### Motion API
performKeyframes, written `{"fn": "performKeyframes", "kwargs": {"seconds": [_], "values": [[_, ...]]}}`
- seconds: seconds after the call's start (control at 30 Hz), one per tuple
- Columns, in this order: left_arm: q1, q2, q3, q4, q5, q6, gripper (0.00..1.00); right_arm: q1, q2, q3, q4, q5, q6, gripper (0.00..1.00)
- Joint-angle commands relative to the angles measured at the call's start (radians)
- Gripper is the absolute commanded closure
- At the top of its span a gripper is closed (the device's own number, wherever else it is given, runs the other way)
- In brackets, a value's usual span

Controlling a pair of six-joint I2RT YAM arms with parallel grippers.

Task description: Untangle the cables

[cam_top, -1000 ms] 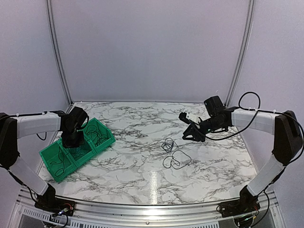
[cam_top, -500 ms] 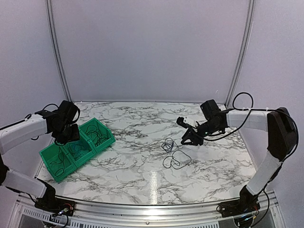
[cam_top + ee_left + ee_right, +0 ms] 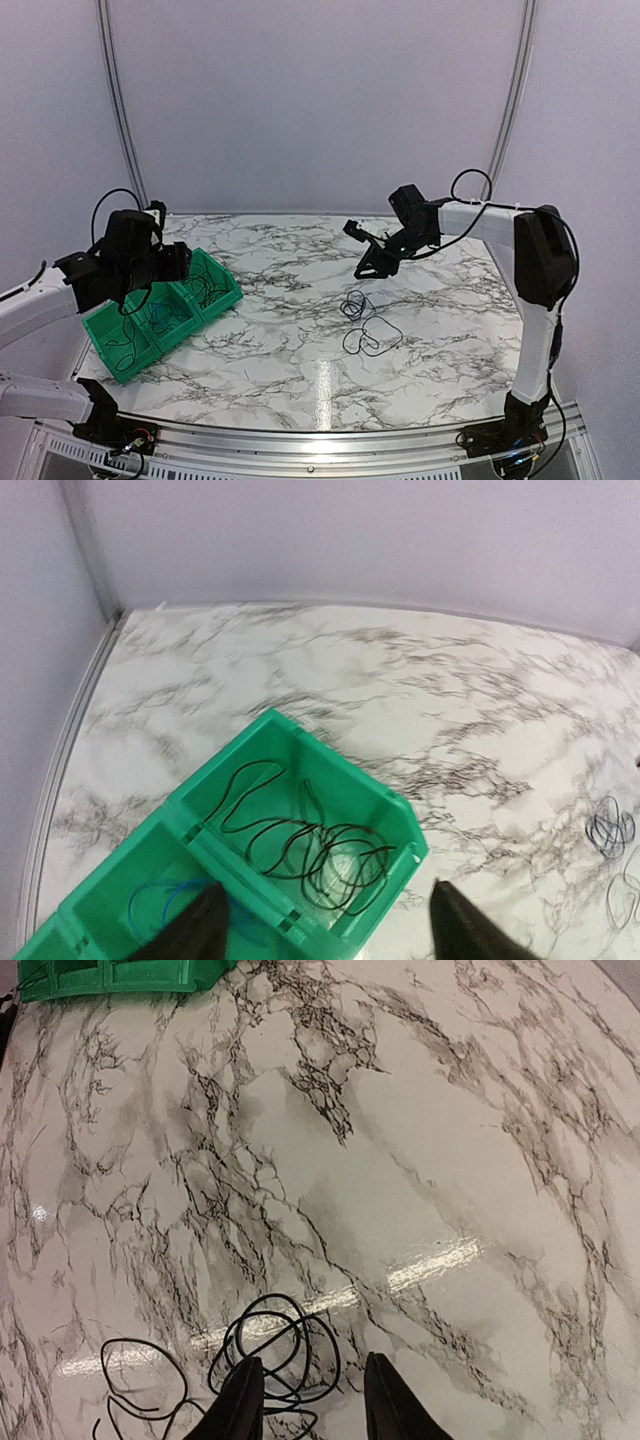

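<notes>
Part done: thin black and blue wires lie in green plastic three-compartment bin, lower left. Outstanding: black wire tangle, frame centre. Left gripper, right gripper: fingers parted, empty.

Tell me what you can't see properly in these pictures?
Blue cable, left wrist view: partly behind a finger and cut by the bottom edge.
Black cables on the table, right wrist view: cut by the bottom edge.
Top view: whether those cables are knotted is too small to tell.

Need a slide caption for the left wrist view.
Left gripper open above the green bin: black cables in its end compartment, a blue cable in the next.
</notes>
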Motion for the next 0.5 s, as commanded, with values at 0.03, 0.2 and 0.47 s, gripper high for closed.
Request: {"fn": "performKeyframes", "kwargs": {"seconds": [0.03,0.2,0.47], "values": [[-0.107,-0.030,-0.183,0.479,0.066,0.237,0.01,0.034,0.130,0.161,-0.207,0.010,-0.021,0.64],[-0.108,0.032,-0.171,0.526,-0.194,0.107,0.01,0.034,0.187,0.218,-0.234,0.089,-0.026,0.64],[-0.108,0.062,-0.228,0.660,-0.060,0.074,0.02,0.034,0.249,0.245,-0.259,0.108,-0.040,0.67]]}}
